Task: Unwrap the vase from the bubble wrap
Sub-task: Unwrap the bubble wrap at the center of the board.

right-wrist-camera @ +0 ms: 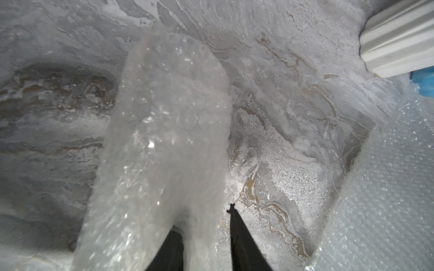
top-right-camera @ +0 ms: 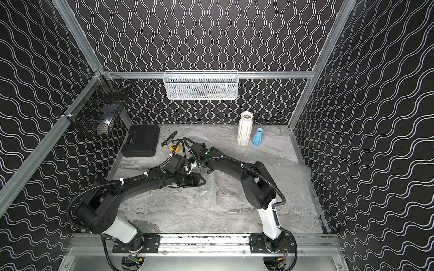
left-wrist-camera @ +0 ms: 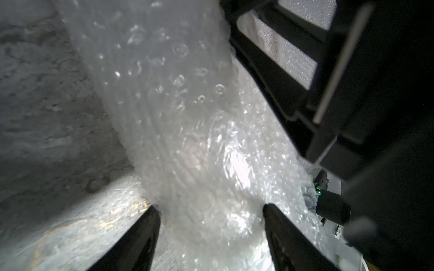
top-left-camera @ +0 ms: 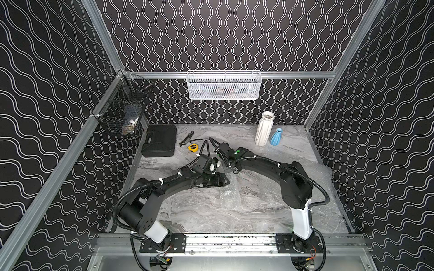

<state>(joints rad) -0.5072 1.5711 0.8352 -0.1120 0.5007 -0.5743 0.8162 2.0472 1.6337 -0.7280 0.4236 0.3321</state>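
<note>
A long roll of clear bubble wrap (top-left-camera: 231, 194) (top-right-camera: 209, 194) lies on the marble table, reaching from the two grippers toward the front. My left gripper (left-wrist-camera: 211, 206) (top-left-camera: 226, 182) has a finger on each side of the roll (left-wrist-camera: 187, 117) and is not yet shut on it. My right gripper (right-wrist-camera: 203, 218) (top-left-camera: 236, 171) is closing with the wrap's edge between its fingers, not yet held, and the wrap drapes over one of them. What is inside the roll is hidden. A white ribbed vase (top-left-camera: 264, 129) (right-wrist-camera: 399, 40) and a small blue vase (top-left-camera: 276, 137) stand bare at the back right.
A loose flat sheet of bubble wrap (top-left-camera: 312, 173) (right-wrist-camera: 387, 187) covers the table's right side under the right arm. At the back left are a black case (top-left-camera: 159, 140), a yellow tape measure (top-left-camera: 193, 147) and a black tool (top-left-camera: 186, 138). A white basket (top-left-camera: 224, 85) and a black basket (top-left-camera: 124, 110) hang on the walls.
</note>
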